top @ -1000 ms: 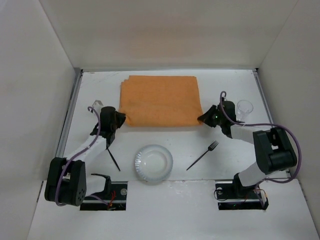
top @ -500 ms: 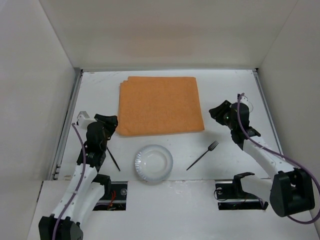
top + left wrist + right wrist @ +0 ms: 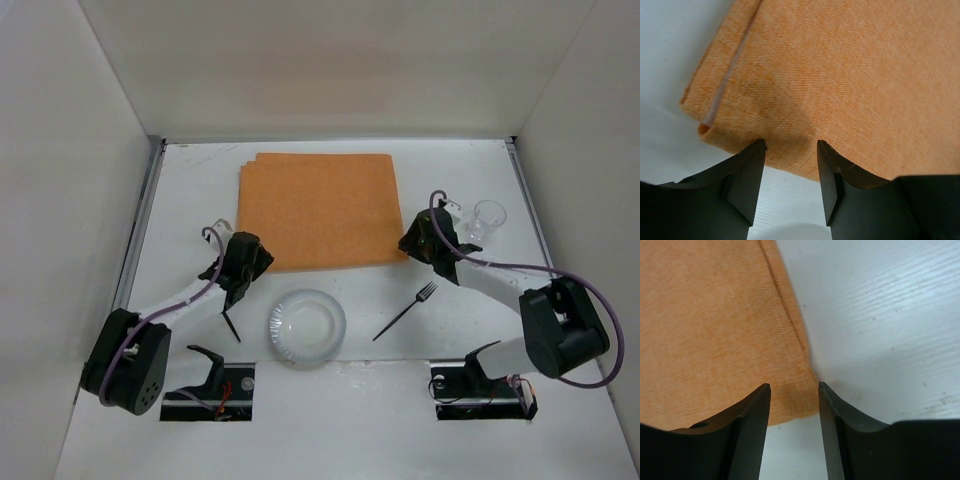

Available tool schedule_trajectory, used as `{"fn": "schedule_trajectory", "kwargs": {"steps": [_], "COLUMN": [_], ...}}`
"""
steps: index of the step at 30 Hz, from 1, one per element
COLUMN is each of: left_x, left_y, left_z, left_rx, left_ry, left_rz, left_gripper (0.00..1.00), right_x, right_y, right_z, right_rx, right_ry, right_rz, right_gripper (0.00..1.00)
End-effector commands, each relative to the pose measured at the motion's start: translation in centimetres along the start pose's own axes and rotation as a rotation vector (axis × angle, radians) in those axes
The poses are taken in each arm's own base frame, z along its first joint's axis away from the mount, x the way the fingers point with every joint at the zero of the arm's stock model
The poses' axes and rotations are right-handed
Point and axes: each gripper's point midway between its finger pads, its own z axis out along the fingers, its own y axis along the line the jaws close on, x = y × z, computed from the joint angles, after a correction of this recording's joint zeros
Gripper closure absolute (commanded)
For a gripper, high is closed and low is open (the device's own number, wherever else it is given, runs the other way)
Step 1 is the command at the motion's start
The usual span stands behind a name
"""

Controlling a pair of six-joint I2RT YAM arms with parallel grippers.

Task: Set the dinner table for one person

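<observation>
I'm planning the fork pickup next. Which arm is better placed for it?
Right. The fork lies on the robot's right, close to the right gripper; the left gripper is at the placemat's other near corner, with the plate between.

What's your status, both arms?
Left gripper open at placemat, near-left corner. Right gripper open at near-right corner. Plate, fork, glass on dinner table, off placemat. Nothing blocking.
</observation>
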Motion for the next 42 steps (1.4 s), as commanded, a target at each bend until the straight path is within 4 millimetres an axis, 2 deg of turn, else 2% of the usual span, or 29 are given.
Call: {"fn": "schedule_trajectory", "kwargs": {"steps": [1, 4, 6, 10, 13, 17, 21, 26, 30, 38, 41, 42], "left_x": [-1.5, -1.0, -0.9, -0.8, -0.5, -0.1, -1.2, -2.7, -2.9, -3.0, -2.1, -1.7], "left_y": [1.3, 2.9, 3.4, 5.5, 6.7, 6.8, 5.9, 6.8, 5.5, 4.1, 3.8, 3.9], "left_z": [0.1, -0.3, -0.5, -0.4, -0.2, -0.5, -2.4, -3.9, -3.5, -1.4, -0.6, -0.4], "left_rx": [-0.022, -0.043, -0.042, -0.082, -0.106, -0.094, -0.032, -0.065, -0.017, -0.018, -0.028, -0.03], "left_ry": [-0.098, -0.113, -0.115, -0.114, -0.083, -0.017, -0.051, -0.117, -0.127, -0.137, -0.123, -0.113], "left_rz": [-0.059, -0.066, -0.064, -0.082, -0.107, -0.134, -0.136, -0.101, -0.118, -0.11, -0.083, -0.078], "left_gripper": [0.57, 0.57, 0.57, 0.57, 0.57, 0.57, 0.57, 0.45, 0.44, 0.49, 0.56, 0.64], "right_x": [-0.1, 1.5, 1.9, 1.7, 1.5, 2.0, 2.9, 3.9, 3.8, 1.0, 0.7, 0.6], "right_y": [-0.8, -0.4, -0.4, -0.4, -0.6, -0.8, -2.0, -2.6, -2.5, -1.9, -1.8, -1.9], "right_z": [0.8, 1.6, 1.9, 1.6, 1.2, 0.6, -0.1, -1.3, -1.9, -3.0, -3.0, -3.0], "right_rx": [0.054, 0.045, 0.047, 0.045, 0.032, 0.026, 0.04, 0.033, 0.03, -0.009, -0.015, -0.011], "right_ry": [-0.014, 0.045, 0.058, 0.05, 0.051, 0.056, 0.062, 0.052, 0.042, -0.005, 0.0, -0.001], "right_rz": [0.018, 0.003, 0.009, 0.045, 0.067, 0.077, 0.1, 0.149, 0.146, 0.152, 0.142, 0.141], "right_gripper": [0.5, 0.51, 0.56, 0.86, 0.95, 0.97, 1.0, 1.0, 1.0, 1.0, 0.99, 0.99]}}
